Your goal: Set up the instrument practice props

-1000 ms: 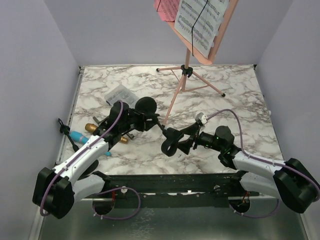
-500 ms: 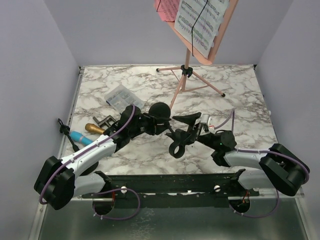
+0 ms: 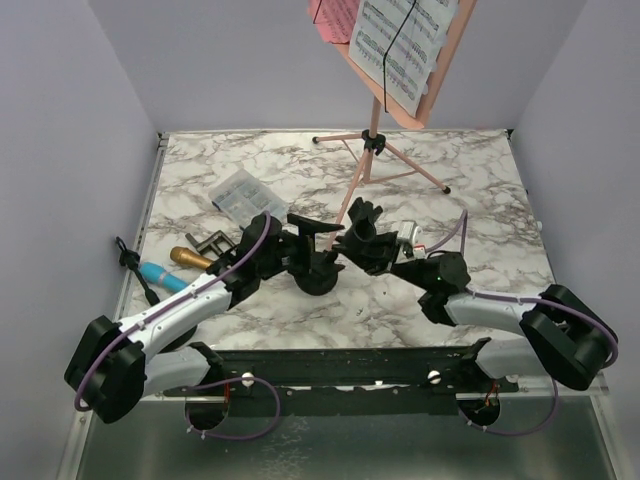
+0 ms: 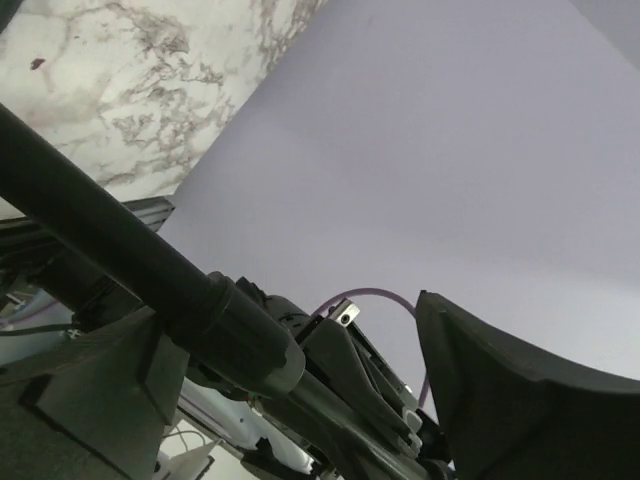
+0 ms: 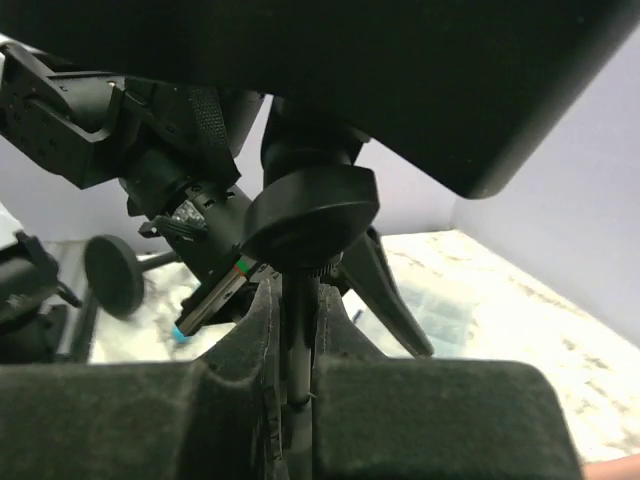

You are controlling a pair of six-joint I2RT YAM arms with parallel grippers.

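A black round-based mic mount leans at the table's middle. My right gripper is shut on its thin rod, just under a round knob. My left gripper stands open around the mount's thick tube, its fingers apart from it. The pink music rack stands at the back on thin tripod legs and holds white sheet-music pages and pink pages. The gold microphone and the blue microphone lie at the left.
A small clear compartment box lies at the back left. A black metal bracket sits beside the gold microphone. A black clamp is at the table's left edge. Purple walls close in three sides.
My left gripper opened and let go of the mic mount; my right gripper shut on its rod. The mount swung so its round base came down toward the near side.
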